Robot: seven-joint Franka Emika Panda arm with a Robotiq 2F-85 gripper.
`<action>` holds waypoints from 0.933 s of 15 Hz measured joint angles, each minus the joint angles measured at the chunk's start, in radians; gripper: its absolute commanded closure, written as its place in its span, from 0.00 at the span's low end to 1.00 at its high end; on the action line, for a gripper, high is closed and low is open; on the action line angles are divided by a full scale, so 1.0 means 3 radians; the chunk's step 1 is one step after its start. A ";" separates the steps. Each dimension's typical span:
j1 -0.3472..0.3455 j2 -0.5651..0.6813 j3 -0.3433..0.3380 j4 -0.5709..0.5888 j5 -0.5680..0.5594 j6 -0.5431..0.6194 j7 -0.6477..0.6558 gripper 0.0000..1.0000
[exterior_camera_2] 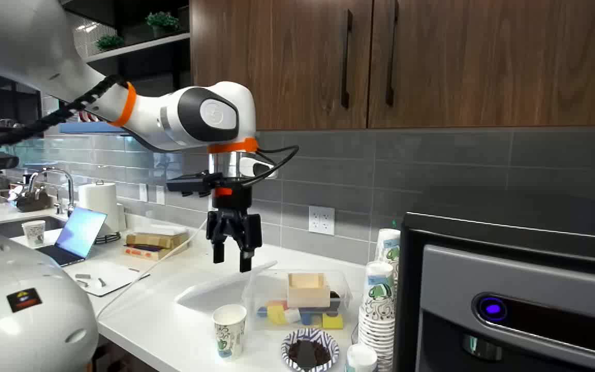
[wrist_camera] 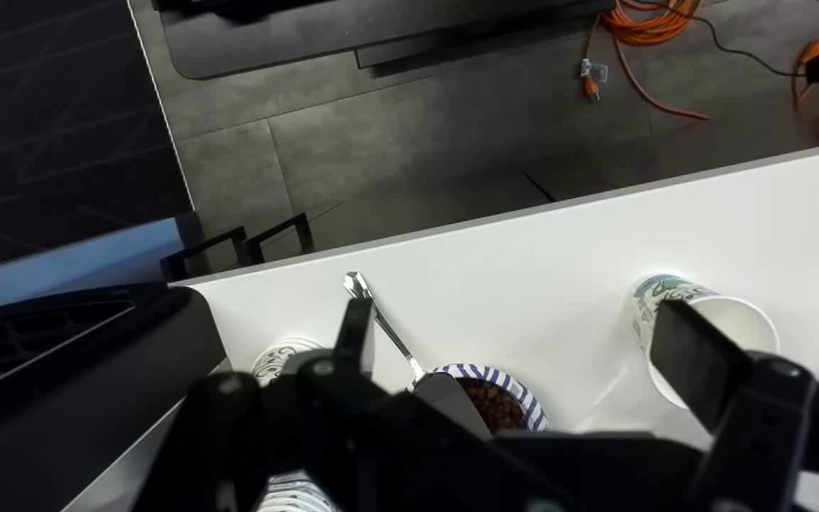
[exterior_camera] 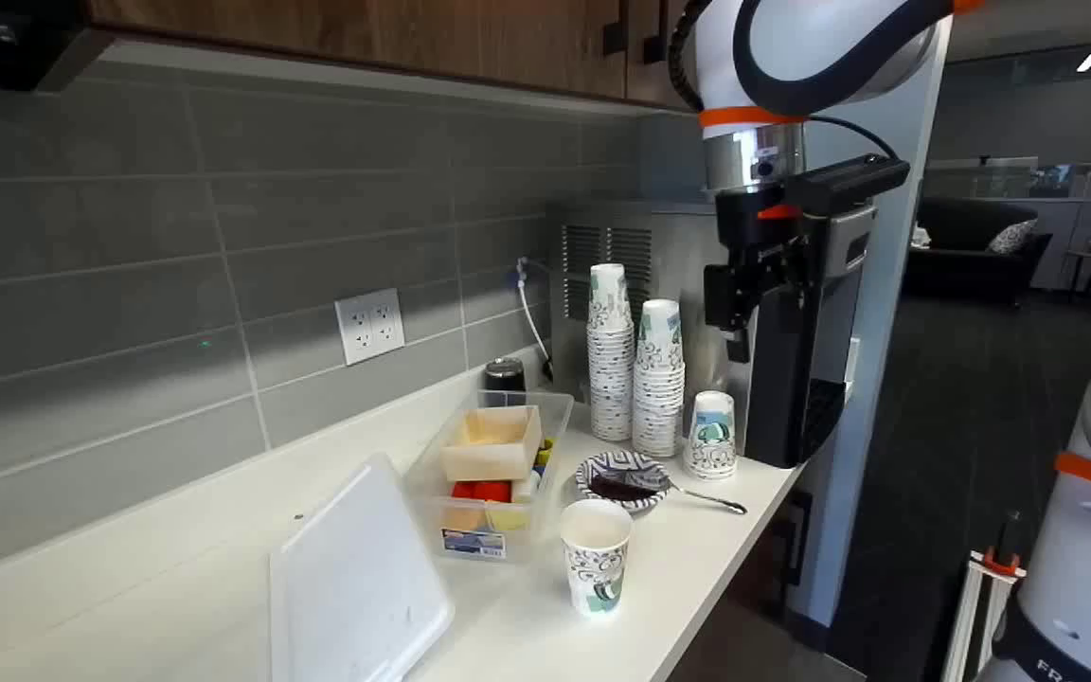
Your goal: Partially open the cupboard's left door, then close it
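Observation:
The dark brown wooden cupboard hangs on the wall at the top of both exterior views. Its left door is flat and shut, level with the twin door. The left door's black bar handle stands upright by its right edge. The left door also shows in an exterior view, its top cut off. My gripper points down, below the cupboard and apart from the handle, above the counter. In the wrist view the gripper has its fingers wide apart with nothing held. The cupboard is out of the wrist view.
On the white counter stand a paper cup, a patterned bowl with a spoon, a clear bin, and tall cup stacks. A black and silver dispenser stands at the counter's end. A white lid leans nearby.

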 measured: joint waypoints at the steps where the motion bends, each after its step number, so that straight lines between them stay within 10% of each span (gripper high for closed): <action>1: 0.0000 0.0000 0.0000 0.0000 0.0000 0.0000 0.0000 0.00; 14: -0.0015 -0.0036 0.0264 0.0322 -0.0589 0.0001 0.0246 0.00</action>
